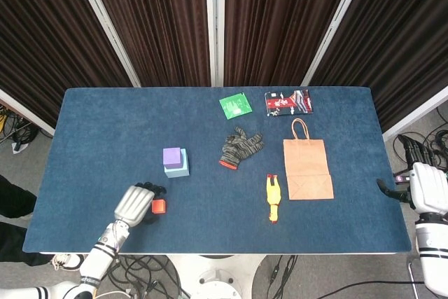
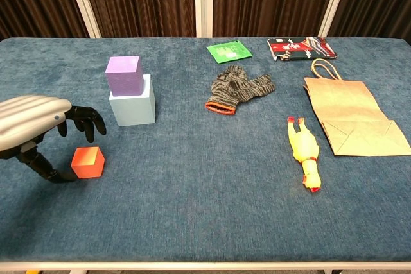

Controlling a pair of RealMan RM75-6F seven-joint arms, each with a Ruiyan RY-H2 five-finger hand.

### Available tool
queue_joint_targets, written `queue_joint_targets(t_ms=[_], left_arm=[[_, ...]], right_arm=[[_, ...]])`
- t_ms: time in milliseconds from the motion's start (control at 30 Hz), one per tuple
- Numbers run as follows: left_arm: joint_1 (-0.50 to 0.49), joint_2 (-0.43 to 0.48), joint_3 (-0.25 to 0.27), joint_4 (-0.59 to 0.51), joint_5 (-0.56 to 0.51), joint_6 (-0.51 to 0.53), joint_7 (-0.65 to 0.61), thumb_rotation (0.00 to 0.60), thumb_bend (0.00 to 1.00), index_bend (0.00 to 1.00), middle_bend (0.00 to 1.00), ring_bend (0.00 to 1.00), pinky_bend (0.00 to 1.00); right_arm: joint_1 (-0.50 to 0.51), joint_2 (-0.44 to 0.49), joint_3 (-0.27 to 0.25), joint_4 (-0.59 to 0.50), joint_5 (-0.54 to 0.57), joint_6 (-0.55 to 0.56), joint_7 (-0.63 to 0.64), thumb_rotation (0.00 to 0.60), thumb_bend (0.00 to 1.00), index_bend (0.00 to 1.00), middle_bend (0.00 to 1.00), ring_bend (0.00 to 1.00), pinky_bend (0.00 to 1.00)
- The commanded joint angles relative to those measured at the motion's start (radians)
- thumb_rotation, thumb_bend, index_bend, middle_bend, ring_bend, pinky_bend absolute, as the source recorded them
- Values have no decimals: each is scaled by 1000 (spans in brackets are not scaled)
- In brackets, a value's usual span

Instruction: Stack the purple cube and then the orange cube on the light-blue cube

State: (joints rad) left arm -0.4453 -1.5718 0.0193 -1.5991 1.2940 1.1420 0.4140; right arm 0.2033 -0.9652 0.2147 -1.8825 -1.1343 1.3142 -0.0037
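A blue table (image 2: 192, 210) carries a light-blue cube (image 2: 132, 107), an orange cube (image 2: 88, 162), and a knit glove (image 2: 237, 89). A rubber chicken (image 2: 303, 152), paper bag (image 2: 350, 119), green packet (image 2: 229, 51) and dark packet (image 2: 300, 47) also lie there.

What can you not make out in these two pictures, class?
- Left robot hand (chest view): wrist cut by the left edge; thumb contact with the orange cube unclear.
- Right robot hand (head view): at the right edge, fingers too small; absent from chest view.
- Red packet: print too small.
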Motion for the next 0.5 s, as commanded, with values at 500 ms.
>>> queue_joint_targets(t_ms=[500], left_arm=[[4,-31,-24,28,-38,-18,1,600,272,397,565,345,415]], right_arm=[[1,-1,4,2,9,1,1,600,153,20,60,0,0]])
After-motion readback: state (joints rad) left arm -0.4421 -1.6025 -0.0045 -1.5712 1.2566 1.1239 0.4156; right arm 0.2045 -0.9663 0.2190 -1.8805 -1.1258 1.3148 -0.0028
